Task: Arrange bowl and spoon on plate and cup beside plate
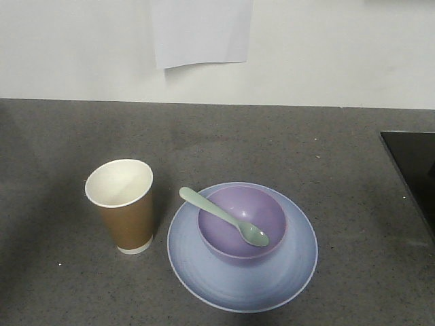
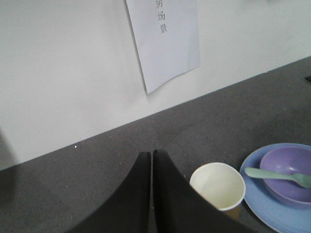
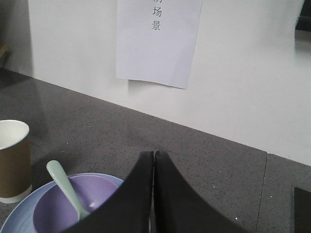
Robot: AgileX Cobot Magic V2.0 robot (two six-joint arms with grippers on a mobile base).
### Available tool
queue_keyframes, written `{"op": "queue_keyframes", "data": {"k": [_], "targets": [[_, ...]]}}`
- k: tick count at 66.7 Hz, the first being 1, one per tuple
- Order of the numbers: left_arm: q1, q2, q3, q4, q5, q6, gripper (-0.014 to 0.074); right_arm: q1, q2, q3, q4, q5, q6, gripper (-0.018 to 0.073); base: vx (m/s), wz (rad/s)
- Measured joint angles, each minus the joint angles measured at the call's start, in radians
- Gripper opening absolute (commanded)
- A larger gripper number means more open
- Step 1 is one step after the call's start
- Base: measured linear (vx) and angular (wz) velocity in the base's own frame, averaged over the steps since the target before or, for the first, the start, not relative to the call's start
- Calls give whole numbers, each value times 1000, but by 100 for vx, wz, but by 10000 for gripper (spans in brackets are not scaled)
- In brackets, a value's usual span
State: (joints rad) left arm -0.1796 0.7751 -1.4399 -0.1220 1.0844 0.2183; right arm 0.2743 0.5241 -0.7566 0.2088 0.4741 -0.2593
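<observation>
The lavender bowl point(image 1: 242, 223) sits on the pale blue plate point(image 1: 285, 282), slightly toward its far side. The mint-green spoon point(image 1: 224, 216) lies in the bowl, its handle sticking out over the left rim. The brown paper cup point(image 1: 124, 206) stands upright just left of the plate. No gripper shows in the front view. In the left wrist view my left gripper point(image 2: 151, 154) is shut and holds nothing, raised in front and left of the cup point(image 2: 217, 185). In the right wrist view my right gripper point(image 3: 153, 154) is shut on nothing, raised in front and right of the bowl point(image 3: 51, 206).
A white wall with a sheet of paper point(image 1: 201, 30) rises behind the grey counter point(image 1: 272, 142). A black glossy panel point(image 1: 414, 170) is set into the counter at the right edge.
</observation>
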Motion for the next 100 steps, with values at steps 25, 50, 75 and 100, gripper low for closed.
{"op": "queue_keyframes", "data": {"k": [25,50,75,100], "targets": [[0,-19,-1,-28,191,-37,-8,0,0,0,0,0,0,-6,0,0],[0,-185,480,-153,-235,112,-8,0,0,0,0,0,0,-6,0,0],[24,-498,1317,-205,-912,151,-8,0,0,0,0,0,0,-6,0,0],[136,-784,1465,-207,-930,152,-8,0,0,0,0,0,0,-6,0,0]]}}
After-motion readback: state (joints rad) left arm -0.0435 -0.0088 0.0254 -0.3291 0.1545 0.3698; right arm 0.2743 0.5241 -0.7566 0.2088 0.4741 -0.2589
